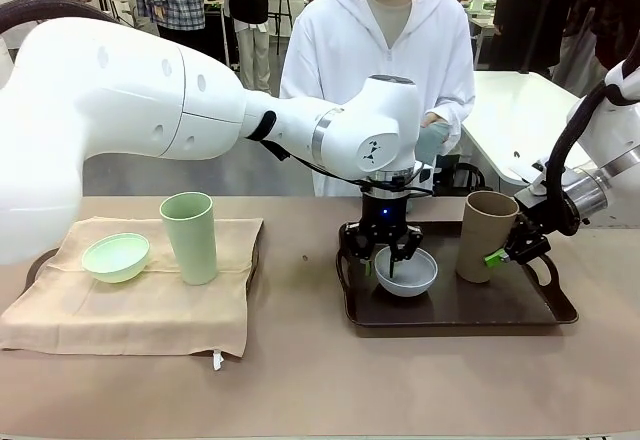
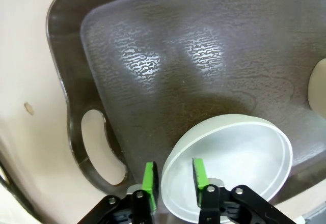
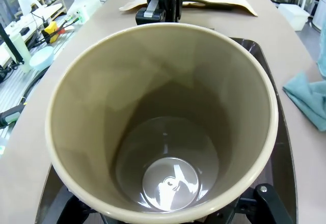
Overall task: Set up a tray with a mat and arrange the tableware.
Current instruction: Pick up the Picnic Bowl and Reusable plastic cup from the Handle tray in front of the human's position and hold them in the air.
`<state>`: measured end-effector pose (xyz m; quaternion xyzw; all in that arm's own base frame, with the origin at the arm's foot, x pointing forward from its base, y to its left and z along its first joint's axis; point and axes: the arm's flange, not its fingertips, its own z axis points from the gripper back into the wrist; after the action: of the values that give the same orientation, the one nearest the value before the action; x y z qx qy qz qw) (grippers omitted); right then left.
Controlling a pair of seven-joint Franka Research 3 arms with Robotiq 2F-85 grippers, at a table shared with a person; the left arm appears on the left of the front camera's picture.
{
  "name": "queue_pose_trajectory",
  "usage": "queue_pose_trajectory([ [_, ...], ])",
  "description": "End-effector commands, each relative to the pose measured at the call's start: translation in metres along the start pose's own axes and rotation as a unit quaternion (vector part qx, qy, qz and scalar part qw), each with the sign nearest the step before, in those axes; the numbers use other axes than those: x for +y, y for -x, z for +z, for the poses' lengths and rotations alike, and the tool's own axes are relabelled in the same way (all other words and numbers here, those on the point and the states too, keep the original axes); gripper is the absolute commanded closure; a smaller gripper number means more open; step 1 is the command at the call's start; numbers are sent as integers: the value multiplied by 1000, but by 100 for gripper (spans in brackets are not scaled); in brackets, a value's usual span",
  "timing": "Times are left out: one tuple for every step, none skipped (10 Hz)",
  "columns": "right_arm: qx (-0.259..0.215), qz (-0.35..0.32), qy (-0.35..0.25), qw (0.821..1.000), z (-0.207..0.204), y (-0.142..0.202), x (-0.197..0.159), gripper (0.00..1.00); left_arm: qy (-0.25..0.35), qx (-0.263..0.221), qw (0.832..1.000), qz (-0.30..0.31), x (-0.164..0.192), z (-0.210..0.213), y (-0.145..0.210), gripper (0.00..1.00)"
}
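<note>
On the right half of the table lies a dark brown rectangular plastic tray (image 1: 450,322) with cut-out handles, and both arms work over it. The left gripper (image 1: 390,252) reaches down from the middle onto a small white matte bowl (image 1: 408,274) that sits in the tray's left part. In the left wrist view its fingers (image 2: 149,180) are closing on the bowl (image 2: 239,152) at the rim, one green pad outside the wall and one inside, close to the tray's (image 2: 204,56) handle slot. To the right of the bowl a tall tan-brown handleless tumbler (image 1: 485,235) stands in the tray, mouth up and leaning slightly. The right gripper (image 1: 505,250) is against its right side. The right wrist view looks straight down into the tumbler (image 3: 163,132), and whether the fingers grip it or only flank it cannot be told. On the left half of the table a beige cloth mat (image 1: 150,310) is spread. On it sit a small pale mint green bowl (image 1: 115,257) and, just to its right, a tall pale green tumbler (image 1: 190,237), upright. A person in a white hooded top (image 1: 375,55) stands at the far side.
</note>
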<state>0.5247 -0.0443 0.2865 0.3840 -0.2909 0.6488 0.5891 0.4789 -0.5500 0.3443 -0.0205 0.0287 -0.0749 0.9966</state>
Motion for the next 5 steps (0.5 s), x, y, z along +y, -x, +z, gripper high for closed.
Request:
queue_pose_trajectory([
  [-15, 8, 7, 1000, 0, 3, -6, 78, -2, 6, 1000, -9, 3, 3, -1, 100],
  [-16, 8, 7, 1000, 0, 4, -6, 100, -1, 7, 1000, -9, 2, 4, -2, 100],
  [-16, 7, 7, 1000, 0, 4, -6, 78, -1, 7, 1000, -9, 3, 4, -2, 100],
  [-17, 7, 6, 1000, 1, 4, -6, 100, -2, 7, 1000, -5, 3, 5, -2, 100],
  [-17, 7, 6, 1000, 1, 4, -5, 100, -2, 6, 1000, -2, 3, 6, -3, 100],
])
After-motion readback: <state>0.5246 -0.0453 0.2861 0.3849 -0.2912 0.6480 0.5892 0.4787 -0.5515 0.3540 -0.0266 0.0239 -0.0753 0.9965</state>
